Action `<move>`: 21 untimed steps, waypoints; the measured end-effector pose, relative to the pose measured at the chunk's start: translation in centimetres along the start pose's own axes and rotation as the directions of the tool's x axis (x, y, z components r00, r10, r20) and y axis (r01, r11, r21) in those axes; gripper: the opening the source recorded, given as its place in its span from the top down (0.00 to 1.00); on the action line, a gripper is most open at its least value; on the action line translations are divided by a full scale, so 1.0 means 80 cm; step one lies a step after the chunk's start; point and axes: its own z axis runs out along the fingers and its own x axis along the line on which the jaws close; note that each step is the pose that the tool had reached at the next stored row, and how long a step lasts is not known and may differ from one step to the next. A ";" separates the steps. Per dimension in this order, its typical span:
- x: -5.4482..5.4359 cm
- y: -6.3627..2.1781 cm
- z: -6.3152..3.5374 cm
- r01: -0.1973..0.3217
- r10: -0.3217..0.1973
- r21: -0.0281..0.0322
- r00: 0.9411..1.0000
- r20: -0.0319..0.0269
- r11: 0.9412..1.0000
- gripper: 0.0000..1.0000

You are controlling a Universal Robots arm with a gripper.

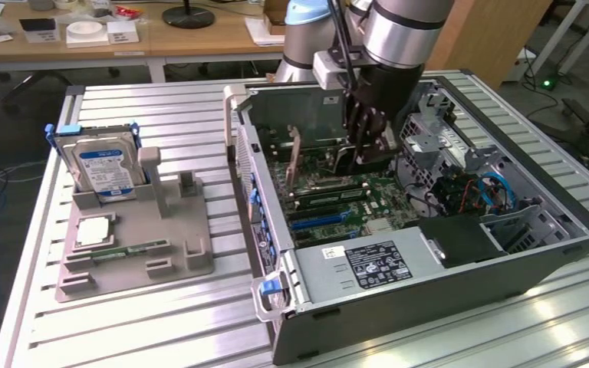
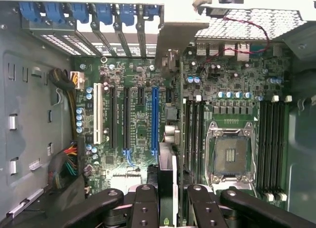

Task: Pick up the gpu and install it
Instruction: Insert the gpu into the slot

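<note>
Closest to us in the wrist view, the gripper [image 2: 170,201] pinches the gpu [image 2: 167,178], which we see edge-on as a thin dark card with a pale strip, upright between the fingers. It hangs above the motherboard [image 2: 232,90], close to the line of the long blue slot [image 2: 155,119]. We cannot tell whether it sits squarely over that slot. Beyond lie the black slots [image 2: 125,119], the memory slots [image 2: 195,134] and the open CPU socket [image 2: 229,156].

We judge the card not yet seated. The danger is a slight offset or tilt in the grip: the contact edge could land beside the blue slot, on a neighbouring slot or on the small capacitors. The metal end could also catch the rear frame.

The wrist view gives us the card's line against the slots. The exterior view gives us something else: the gripper [image 1: 368,149] reaches deep inside the open computer case [image 1: 397,322], with the gpu [image 1: 363,159] near the board. Farther off on the bench [image 1: 120,330] stands the grey holder [image 1: 172,253] with the hard drive [image 1: 105,169].
</note>
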 end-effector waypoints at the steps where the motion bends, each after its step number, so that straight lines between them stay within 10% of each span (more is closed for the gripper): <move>1: 0.000 0.000 0.001 0.004 -0.004 0.000 1.000 0.000 1.000 0.73; 21: 0.003 0.004 0.019 -0.021 0.021 -0.004 1.000 0.000 1.000 0.73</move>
